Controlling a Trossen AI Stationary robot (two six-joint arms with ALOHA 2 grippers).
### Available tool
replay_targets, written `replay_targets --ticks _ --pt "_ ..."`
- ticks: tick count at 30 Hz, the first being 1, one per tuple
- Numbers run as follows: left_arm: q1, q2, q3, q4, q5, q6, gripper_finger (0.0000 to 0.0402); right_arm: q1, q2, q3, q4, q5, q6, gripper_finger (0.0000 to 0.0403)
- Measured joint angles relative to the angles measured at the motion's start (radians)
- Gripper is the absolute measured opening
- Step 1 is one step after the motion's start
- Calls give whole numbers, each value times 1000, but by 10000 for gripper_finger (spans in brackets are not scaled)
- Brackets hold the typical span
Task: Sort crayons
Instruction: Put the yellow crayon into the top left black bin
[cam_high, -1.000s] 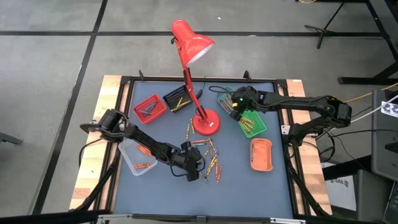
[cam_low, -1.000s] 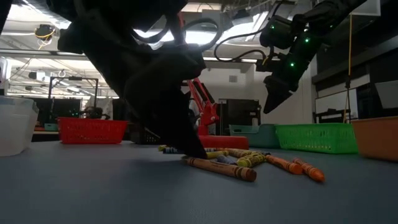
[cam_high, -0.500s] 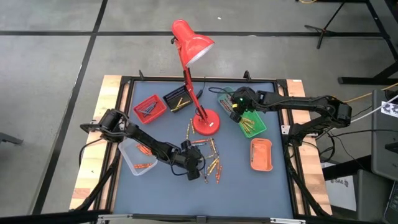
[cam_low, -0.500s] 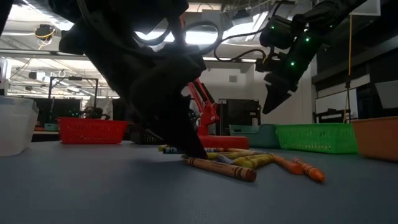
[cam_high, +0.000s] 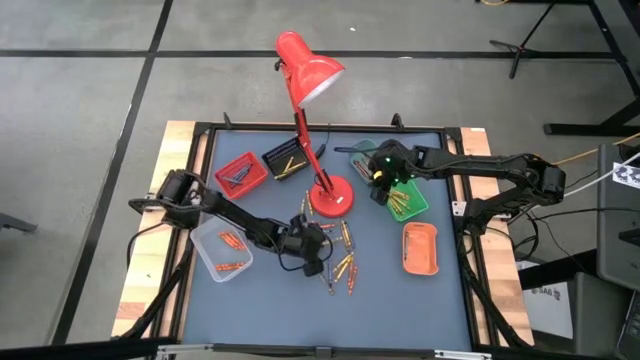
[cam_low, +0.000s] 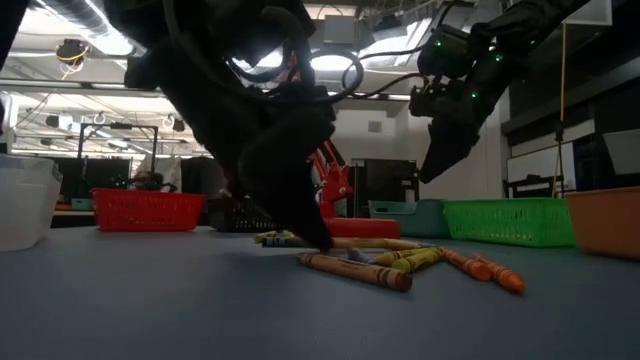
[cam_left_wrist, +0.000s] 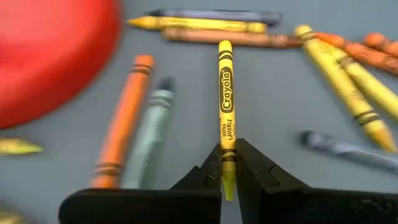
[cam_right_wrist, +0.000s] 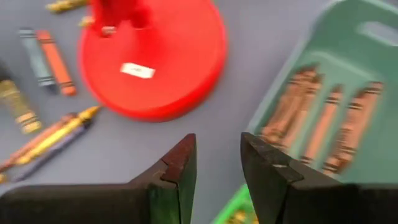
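Note:
Loose crayons lie scattered on the blue-grey mat in front of the red lamp's base; the low view shows them too. My left gripper is down among them, shut on a yellow crayon. That crayon shows to the right of the fingertips in the low view. My right gripper hangs open above the mat between the lamp base and the green tray, with nothing between its fingers. My left gripper pinches the yellow crayon's near end between its two fingertips. The fingers slant down from the table's near left, and the crayon sticks out ahead along them. A short stub shows behind the tips. Whether its far end is clear of the mat I cannot tell.
The lamp's stem and shade rise over the middle of the table. Around it stand a red tray, a black tray, a teal tray, an orange tray and a clear tray.
My left gripper has moved a short way toward the table's far edge, nearer the lamp base. My right gripper has moved a short way and turned a little at the wrist.

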Motion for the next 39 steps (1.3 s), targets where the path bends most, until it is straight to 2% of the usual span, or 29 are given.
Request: replay_targets --ticks 6,15,21,27,36,39 --pt "43 -144 -1 -141 5 57 8 11 0 0 -4 -135 0 122" --pt "154 -470 1 -561 3 142 8 137 0 0 6 -134 0 122" --pt "270 -612 1 -694 -32 145 8 238 0 0 45 -133 0 122" --pt "403 -638 1 -726 -67 191 8 332 0 0 129 -133 0 122" --pt "583 -573 1 -720 -59 250 8 448 0 0 199 -132 1 122" --pt "630 -543 2 -716 -45 250 8 480 0 0 211 -116 46 122"
